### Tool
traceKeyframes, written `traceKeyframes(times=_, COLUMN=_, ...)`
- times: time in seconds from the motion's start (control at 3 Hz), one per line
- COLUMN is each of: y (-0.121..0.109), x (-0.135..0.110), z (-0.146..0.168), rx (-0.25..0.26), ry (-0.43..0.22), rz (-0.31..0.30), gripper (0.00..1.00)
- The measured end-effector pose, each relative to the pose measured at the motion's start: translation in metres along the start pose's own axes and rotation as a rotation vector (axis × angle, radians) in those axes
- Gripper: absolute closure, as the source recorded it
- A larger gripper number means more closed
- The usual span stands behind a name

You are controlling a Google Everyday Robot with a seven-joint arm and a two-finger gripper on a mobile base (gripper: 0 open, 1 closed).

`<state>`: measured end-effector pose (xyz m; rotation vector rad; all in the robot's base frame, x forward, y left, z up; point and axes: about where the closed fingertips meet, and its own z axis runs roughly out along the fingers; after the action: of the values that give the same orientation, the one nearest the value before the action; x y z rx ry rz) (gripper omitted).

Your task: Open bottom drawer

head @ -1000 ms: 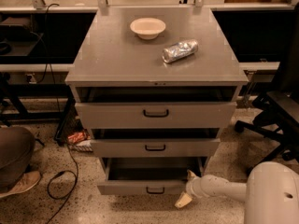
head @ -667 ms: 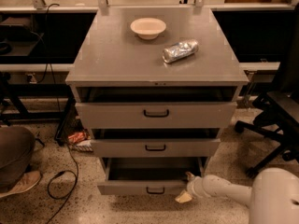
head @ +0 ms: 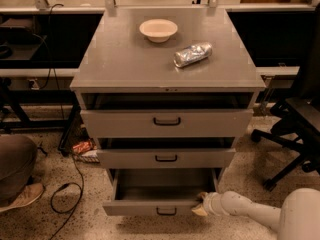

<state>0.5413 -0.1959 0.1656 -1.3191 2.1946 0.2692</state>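
The bottom drawer (head: 150, 207) of the grey metal cabinet (head: 165, 59) stands pulled out, its empty inside showing and its small black bar handle (head: 166, 212) at the front. My gripper (head: 200, 205) is at the right end of that drawer's front, low near the floor, with the white arm (head: 250, 211) reaching in from the lower right. The middle drawer (head: 166, 158) and top drawer (head: 166, 122) are also slightly pulled out above it.
A cream bowl (head: 158, 30) and a crumpled silver can (head: 192, 54) lie on the cabinet top. A black office chair (head: 295, 129) stands at the right. A black cable (head: 70, 184), a person's shod foot and litter (head: 82, 147) are on the floor at the left.
The bottom drawer has come out a little further toward me. My gripper and arm have shifted slightly along its right front end.
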Motion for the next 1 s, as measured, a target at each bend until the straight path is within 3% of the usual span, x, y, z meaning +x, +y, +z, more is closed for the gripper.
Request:
traceKeyframes(times=0.33, y=0.0, x=-0.001, z=-0.002, rx=0.0, ry=0.0, rz=0.0, gripper=0.91)
traceKeyframes(times=0.67, y=0.0, x=-0.001, z=-0.002, rx=0.0, ry=0.0, rz=0.0, gripper=1.0)
traceKeyframes(times=1.0, y=0.017, x=0.005, z=-0.009, rx=0.008, ry=-0.007, rz=0.019, gripper=1.0)
